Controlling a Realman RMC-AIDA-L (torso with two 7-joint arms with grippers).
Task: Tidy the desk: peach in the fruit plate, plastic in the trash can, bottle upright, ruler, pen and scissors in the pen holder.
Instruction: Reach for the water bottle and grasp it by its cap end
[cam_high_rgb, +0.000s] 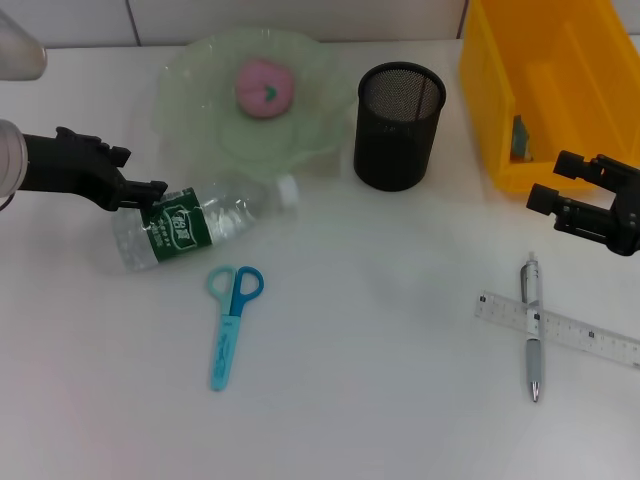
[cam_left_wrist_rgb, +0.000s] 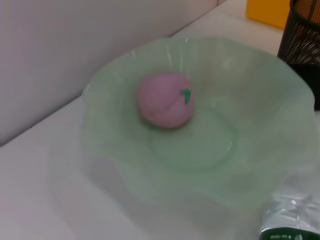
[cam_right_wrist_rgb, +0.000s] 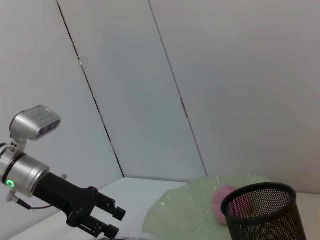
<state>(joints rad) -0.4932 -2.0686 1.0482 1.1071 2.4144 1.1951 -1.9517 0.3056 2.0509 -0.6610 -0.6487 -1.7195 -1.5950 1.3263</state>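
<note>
The pink peach (cam_high_rgb: 265, 87) (cam_left_wrist_rgb: 166, 100) lies in the green glass fruit plate (cam_high_rgb: 195, 75) (cam_left_wrist_rgb: 115, 150). A clear bottle (cam_high_rgb: 195, 225) with a green label lies on its side in front of the plate, white cap toward the pen holder. My left gripper (cam_high_rgb: 140, 170) is open at the bottle's left end, one fingertip against it. Blue scissors (cam_high_rgb: 232, 320) lie flat below the bottle. The pen (cam_high_rgb: 532, 335) lies across the ruler (cam_high_rgb: 580, 335) at the front right. Above them, by the yellow trash can (cam_high_rgb: 560, 80), my right gripper (cam_high_rgb: 553, 180) hovers open and empty. A bluish scrap (cam_high_rgb: 517, 138) shows inside the can.
The black mesh pen holder (cam_high_rgb: 398, 125) (cam_right_wrist_rgb: 265, 215) stands between the plate and the trash can. The right wrist view shows the left arm's gripper (cam_right_wrist_rgb: 110, 222) far off, with the plate (cam_right_wrist_rgb: 175, 217) and peach (cam_right_wrist_rgb: 225, 200) behind the holder. A wall runs behind the table.
</note>
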